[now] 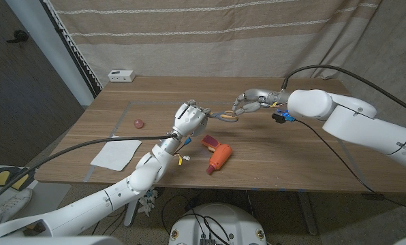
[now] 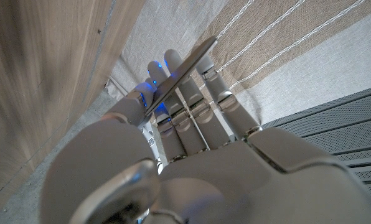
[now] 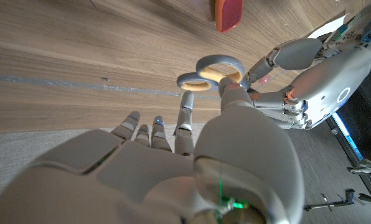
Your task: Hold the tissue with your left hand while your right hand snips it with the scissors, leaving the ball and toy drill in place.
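I see my left hand (image 1: 189, 120) gripping the grey-handled metal scissors (image 1: 225, 115) above the wooden desk (image 1: 271, 146); my right hand (image 1: 252, 101) touches their handles, fingers spread, holding nothing.

- Your wooden table (image 1: 312, 160) is carrying a tissue (image 1: 114, 154) near left, a pink ball (image 1: 138, 124), a toy drill (image 1: 217, 154), and a white box (image 1: 121, 75) far left.

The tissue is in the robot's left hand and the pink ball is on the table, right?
No, the head view shows the tissue lying on the table; the left hand holds scissors. The pink ball is on the table.
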